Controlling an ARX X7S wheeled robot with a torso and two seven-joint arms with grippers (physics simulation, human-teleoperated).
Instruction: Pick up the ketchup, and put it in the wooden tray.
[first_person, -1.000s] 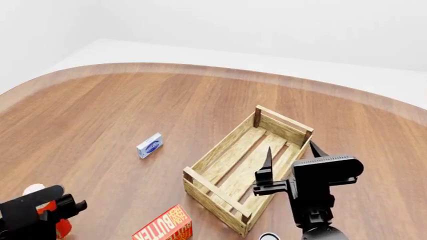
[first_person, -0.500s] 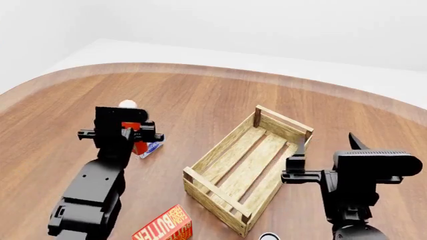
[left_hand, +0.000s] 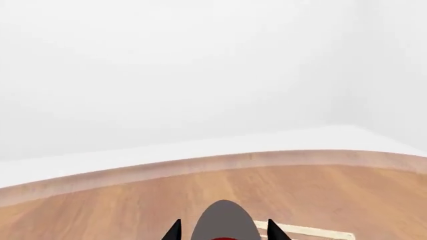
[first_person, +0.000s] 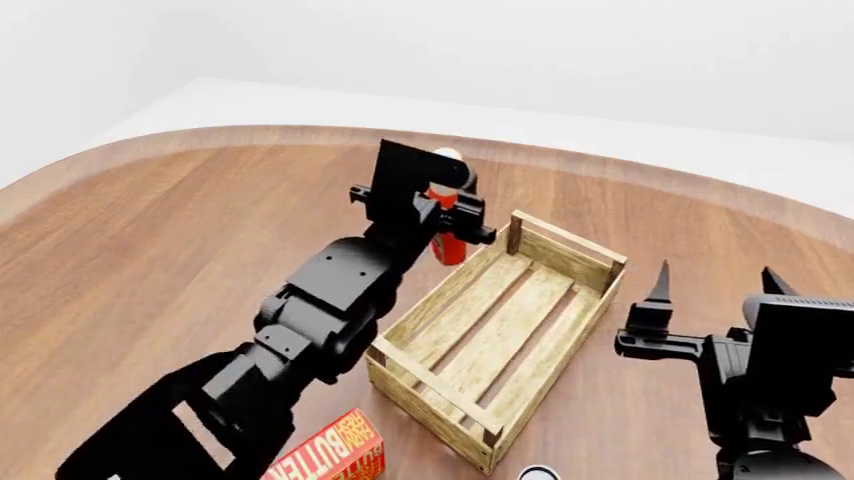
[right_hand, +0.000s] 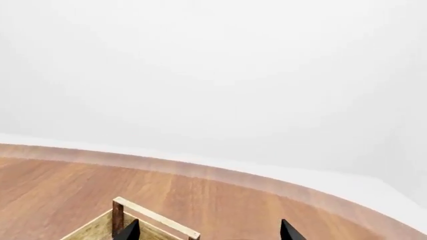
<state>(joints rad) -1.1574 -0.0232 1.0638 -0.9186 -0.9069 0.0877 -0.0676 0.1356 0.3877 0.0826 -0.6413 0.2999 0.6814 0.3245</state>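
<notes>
Currently my left tool (first_person: 447, 212) grips the ketchup (first_person: 449, 238) (upright) beside the wooden tray's (first_person: 437, 385) far corner; right tool (first_person: 717, 290) spread apart.

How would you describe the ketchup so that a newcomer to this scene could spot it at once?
Start at the wooden tray, the largest thing on the round table. Just beyond its far left corner, the left gripper holds the ketchup in the air. It is the only orange-red bottle with a white cap; the butter box lies flat near the table's front edge.
</notes>
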